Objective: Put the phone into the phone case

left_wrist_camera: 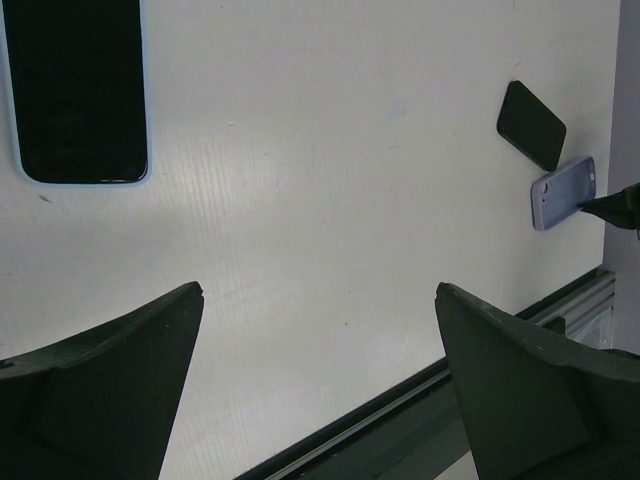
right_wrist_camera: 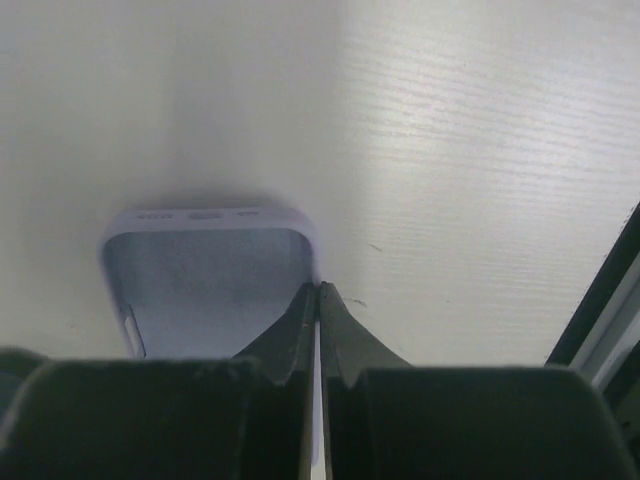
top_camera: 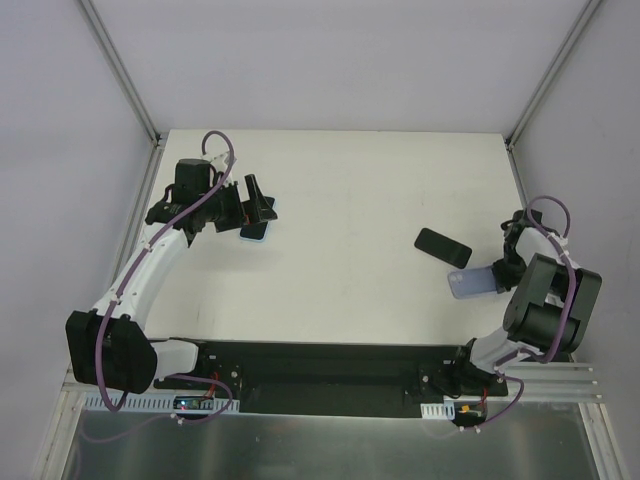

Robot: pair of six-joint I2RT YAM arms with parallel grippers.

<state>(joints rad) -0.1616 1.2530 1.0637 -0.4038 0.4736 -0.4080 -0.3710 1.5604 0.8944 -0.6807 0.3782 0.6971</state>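
A black phone (top_camera: 442, 246) lies flat on the white table (top_camera: 350, 270), right of centre; it also shows in the left wrist view (left_wrist_camera: 531, 124). A lavender phone case (top_camera: 470, 281) sits just beside it, open side up. My right gripper (top_camera: 500, 272) is shut on the case's side wall, its tips (right_wrist_camera: 318, 288) pinching the rim of the case (right_wrist_camera: 210, 290). My left gripper (top_camera: 258, 205) is open and empty at the far left, its jaws (left_wrist_camera: 318, 290) wide apart above bare table.
A second dark phone with a light-blue rim (top_camera: 256, 229) lies under my left gripper at the table's left; it shows in the left wrist view (left_wrist_camera: 80, 90). A black rail (top_camera: 320, 360) runs along the near edge. Grey walls enclose the table.
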